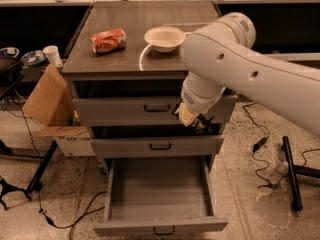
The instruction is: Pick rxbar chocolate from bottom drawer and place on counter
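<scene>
My gripper (194, 119) hangs in front of the right end of the top drawer, just below the counter's edge. It is shut on a small dark flat thing, the rxbar chocolate (202, 125), which sticks out under the cream fingers. The bottom drawer (160, 227) is pulled fully open below and its grey floor is bare. The counter (120, 59) is the glossy grey-brown top with a faint ring mark. My white arm crosses its right side.
An orange can and a white bowl (164, 37) lie on the counter. The gold-silver can is hidden behind my arm. A cardboard box (45, 96) and a cup (51, 55) stand at the left, and a black stand (290, 171) with cables at the right.
</scene>
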`<state>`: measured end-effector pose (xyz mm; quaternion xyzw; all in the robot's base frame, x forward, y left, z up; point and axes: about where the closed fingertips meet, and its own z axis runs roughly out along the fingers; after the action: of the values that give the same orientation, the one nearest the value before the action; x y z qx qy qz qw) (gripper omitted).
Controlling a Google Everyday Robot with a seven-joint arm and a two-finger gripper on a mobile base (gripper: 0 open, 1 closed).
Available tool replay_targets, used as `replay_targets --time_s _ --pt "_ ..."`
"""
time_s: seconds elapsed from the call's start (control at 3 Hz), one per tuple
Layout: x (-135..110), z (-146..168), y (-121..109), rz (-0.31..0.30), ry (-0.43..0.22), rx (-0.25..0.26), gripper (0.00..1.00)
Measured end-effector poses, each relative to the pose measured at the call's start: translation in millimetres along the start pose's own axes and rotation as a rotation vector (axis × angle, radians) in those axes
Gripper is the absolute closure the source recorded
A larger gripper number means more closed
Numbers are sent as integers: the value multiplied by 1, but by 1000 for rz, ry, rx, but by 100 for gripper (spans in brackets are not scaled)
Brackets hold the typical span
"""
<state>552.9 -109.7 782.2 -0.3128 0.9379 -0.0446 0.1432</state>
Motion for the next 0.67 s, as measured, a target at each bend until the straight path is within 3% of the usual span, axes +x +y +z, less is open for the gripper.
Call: replay_targets --time_s 0.67 --pt "-51 -50 2 13 -129 217 100"
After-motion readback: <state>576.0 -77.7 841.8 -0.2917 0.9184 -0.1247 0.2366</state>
